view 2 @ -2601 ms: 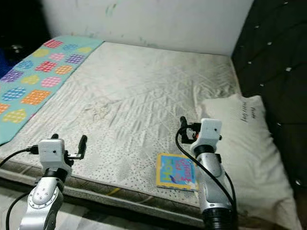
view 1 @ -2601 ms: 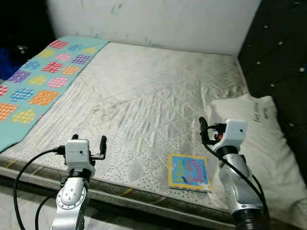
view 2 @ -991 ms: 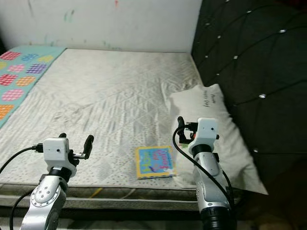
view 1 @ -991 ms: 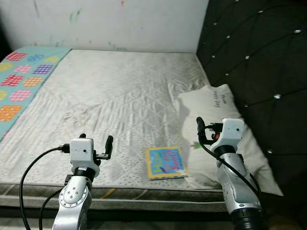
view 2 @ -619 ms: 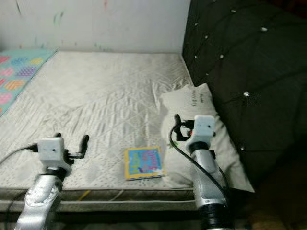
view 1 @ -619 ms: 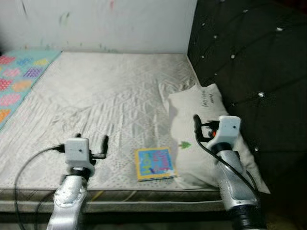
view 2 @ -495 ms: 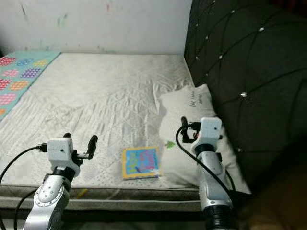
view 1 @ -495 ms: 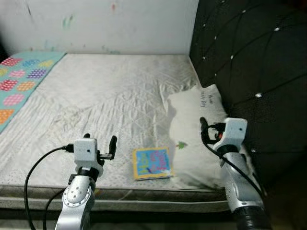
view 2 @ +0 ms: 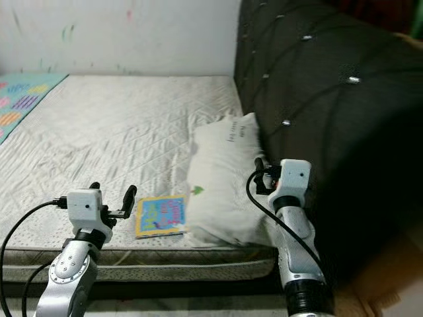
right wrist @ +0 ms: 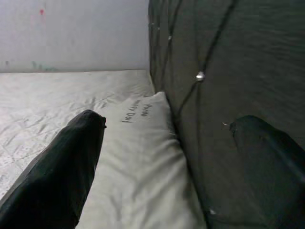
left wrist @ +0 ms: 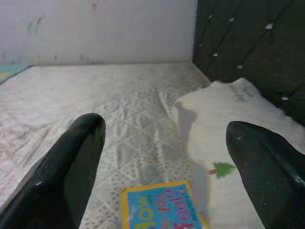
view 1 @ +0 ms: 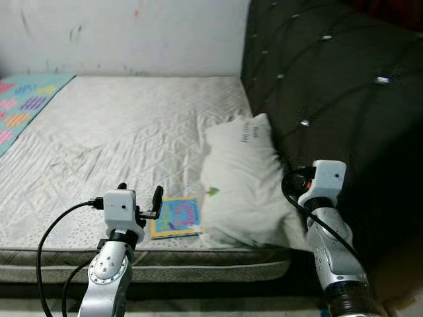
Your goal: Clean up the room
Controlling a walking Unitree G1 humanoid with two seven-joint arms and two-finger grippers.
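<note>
Book (view 1: 176, 216) flat, beside pillow (view 1: 241, 188), mattress (view 1: 119, 132) edge

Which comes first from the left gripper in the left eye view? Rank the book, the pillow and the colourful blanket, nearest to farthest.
From the left gripper:
1. Book, just to its right near the mattress edge.
2. Pillow, further right, against the dark headboard.
3. Colourful blanket, far off at the left edge.

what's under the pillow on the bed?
The white pillow lies on the quilted mattress. The colourful book sits beside its left edge, perhaps slightly tucked under. Anything else beneath it is hidden.
</note>
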